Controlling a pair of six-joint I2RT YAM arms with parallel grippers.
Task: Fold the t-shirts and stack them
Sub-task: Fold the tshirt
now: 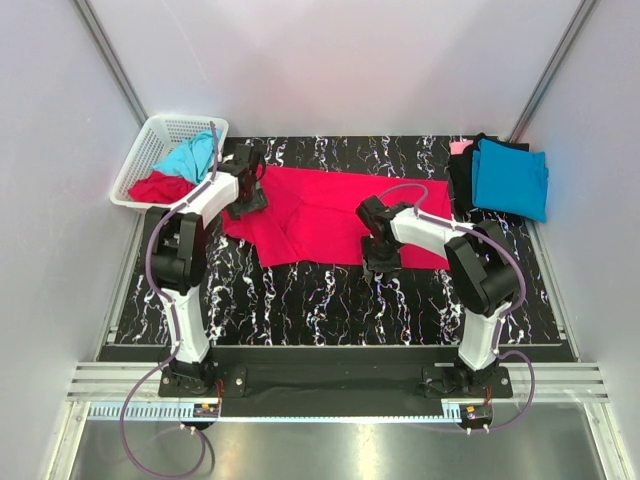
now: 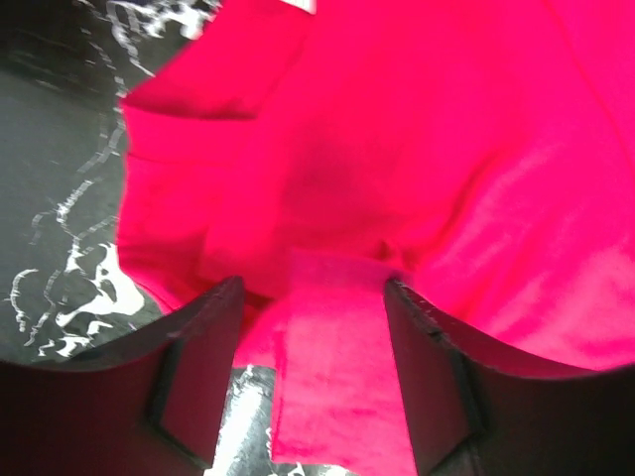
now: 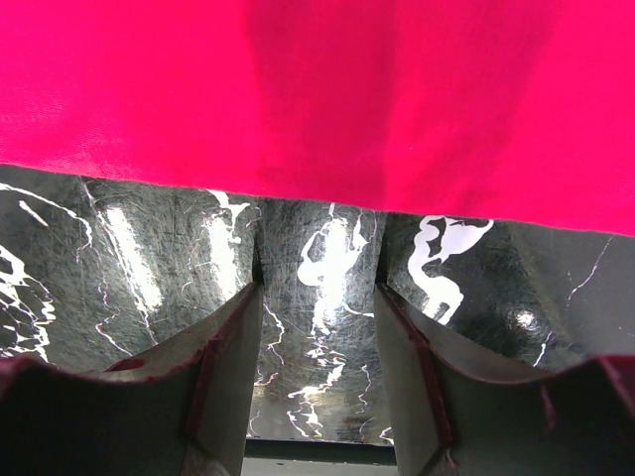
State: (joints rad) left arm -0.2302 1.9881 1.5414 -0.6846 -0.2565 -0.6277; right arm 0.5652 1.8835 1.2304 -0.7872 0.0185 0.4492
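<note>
marbled worktop bears the red shirt; our left fingers stand parted around a bunched fold, right fingers parted before its hem, poised, we reckon, to pinch.

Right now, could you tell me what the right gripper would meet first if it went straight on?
Most likely the near edge of the red shirt; only a strip of bare table lies between it and the right gripper.

You've got matt soft cloth on the red t-shirt, glossy black marbled surface, white plastic lattice basket.
</note>
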